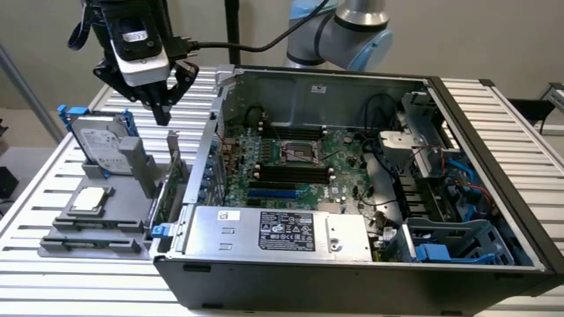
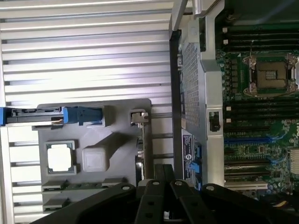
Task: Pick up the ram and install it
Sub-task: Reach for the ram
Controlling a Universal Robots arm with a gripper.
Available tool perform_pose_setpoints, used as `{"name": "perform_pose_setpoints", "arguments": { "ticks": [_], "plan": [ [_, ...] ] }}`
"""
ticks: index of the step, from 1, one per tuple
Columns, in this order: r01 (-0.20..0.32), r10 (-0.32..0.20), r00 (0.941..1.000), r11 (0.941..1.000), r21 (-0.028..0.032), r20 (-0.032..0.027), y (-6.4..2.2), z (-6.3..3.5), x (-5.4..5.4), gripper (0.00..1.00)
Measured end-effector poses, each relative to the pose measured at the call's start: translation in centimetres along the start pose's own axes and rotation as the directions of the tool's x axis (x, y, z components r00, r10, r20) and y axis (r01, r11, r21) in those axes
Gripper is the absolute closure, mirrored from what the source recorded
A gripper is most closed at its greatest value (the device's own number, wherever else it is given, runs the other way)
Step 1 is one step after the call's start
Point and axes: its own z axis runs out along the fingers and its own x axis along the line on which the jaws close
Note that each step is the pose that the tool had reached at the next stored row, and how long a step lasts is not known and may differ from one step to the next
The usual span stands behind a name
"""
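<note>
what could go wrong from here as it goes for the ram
1. The hand hangs near the hard drive and the upright card, so coming down it may clip either.
2. The ram lies low in a narrow slot of the gray holder; a skewed grip could jam it.

I get soft, even overhead light on the exterior view, with the case shadowed inside. On the wrist view the slatted table glares near white (my eyes complain), and the gripper reads as a black silhouette.
</note>
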Motion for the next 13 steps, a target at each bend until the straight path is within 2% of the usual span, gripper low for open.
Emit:
{"name": "perform_pose_setpoints", "arguments": {
  "ticks": [13],
  "plan": [
    [0.000, 0.000, 1.0000, 1.0000, 0.0000, 0.0000, -2.76, 0.38, 3.9, 0.89]
  ]
}}
